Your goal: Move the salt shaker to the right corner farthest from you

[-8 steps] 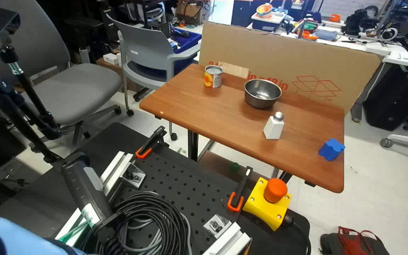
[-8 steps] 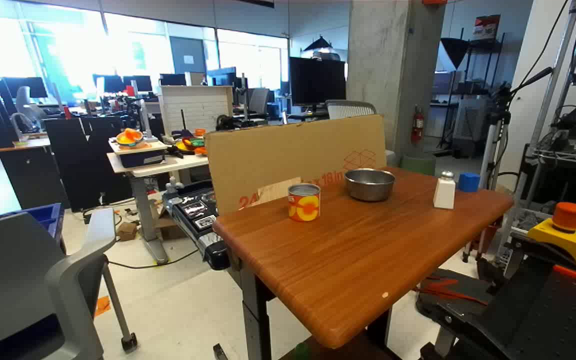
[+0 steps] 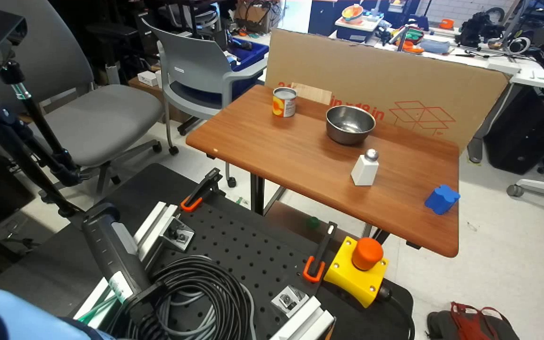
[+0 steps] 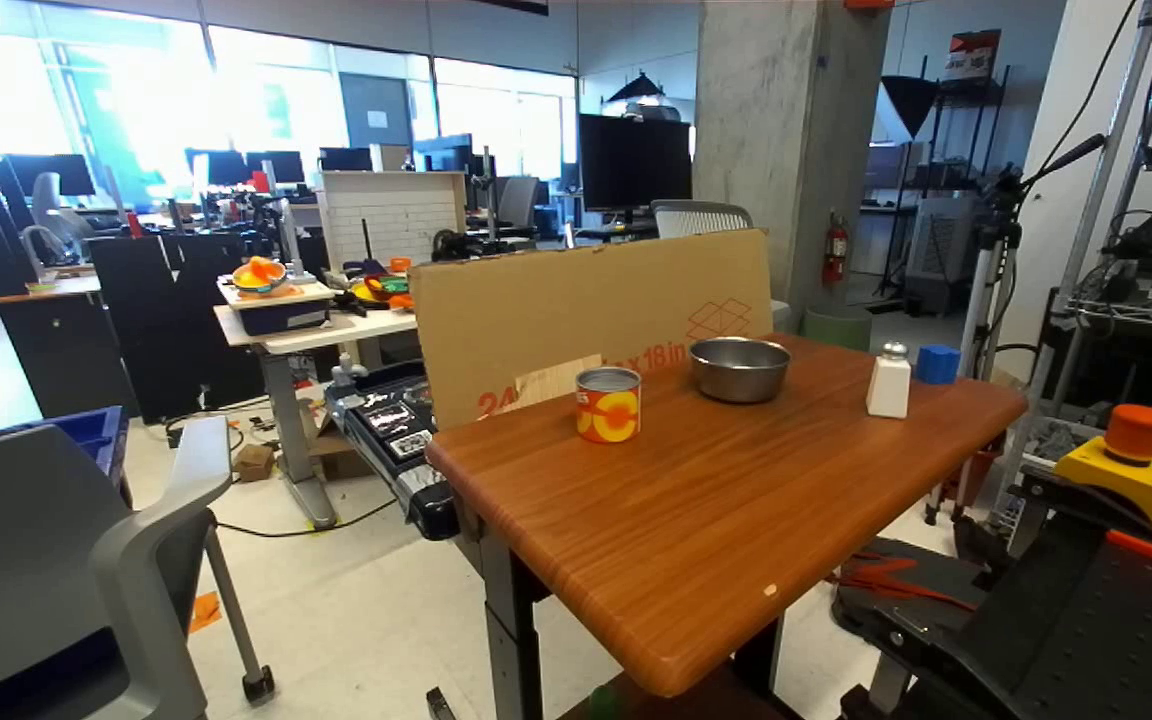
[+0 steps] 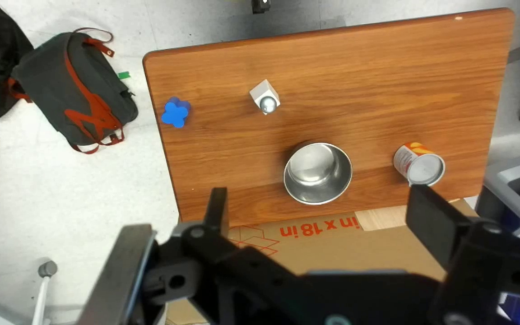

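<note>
White, with a metallic top, the salt shaker (image 3: 364, 171) stands upright on the wooden tabletop (image 3: 272, 146), nearer to the long edge opposite the cardboard sheet (image 3: 366, 68), and does not touch the steel bowl (image 3: 343, 133). I judge that nothing of the task is done yet: reaching, grasping, carrying to the right corner (image 3: 449, 150), which I take to be beside that sheet, and releasing are all left. In the wrist view, the gripper (image 5: 318, 192) has its jaws wide apart and holds nothing. Against the exterior views of half a second ago, I notice no difference; the salt shaker keeps its place.
</note>
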Controlling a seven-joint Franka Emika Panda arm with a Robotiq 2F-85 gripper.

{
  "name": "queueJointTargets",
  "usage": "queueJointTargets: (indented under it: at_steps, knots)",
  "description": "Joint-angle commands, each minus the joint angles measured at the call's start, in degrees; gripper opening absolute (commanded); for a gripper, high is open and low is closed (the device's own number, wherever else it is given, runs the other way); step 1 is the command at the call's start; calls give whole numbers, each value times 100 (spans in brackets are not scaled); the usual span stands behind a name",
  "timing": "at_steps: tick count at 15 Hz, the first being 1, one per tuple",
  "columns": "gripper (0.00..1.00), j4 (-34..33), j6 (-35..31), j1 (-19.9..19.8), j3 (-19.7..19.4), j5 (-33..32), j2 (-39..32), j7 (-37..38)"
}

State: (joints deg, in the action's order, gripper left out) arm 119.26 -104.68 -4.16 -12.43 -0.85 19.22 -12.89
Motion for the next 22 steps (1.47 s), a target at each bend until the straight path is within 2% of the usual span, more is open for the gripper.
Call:
queueJointTargets:
  at_steps: [1,4,8,15,22]
  knots:
    - [100,30,-78,-115,76,-66,-283,30]
    - [100,198,-249,-139,80,29,-668,210]
    - [100,472,-868,-156,179,30,-1502,929]
    - [100,283,-1463,-80,367,22,-3146,2210]
    - [100,-65,-2249,-24,376,5,-4078,2903]
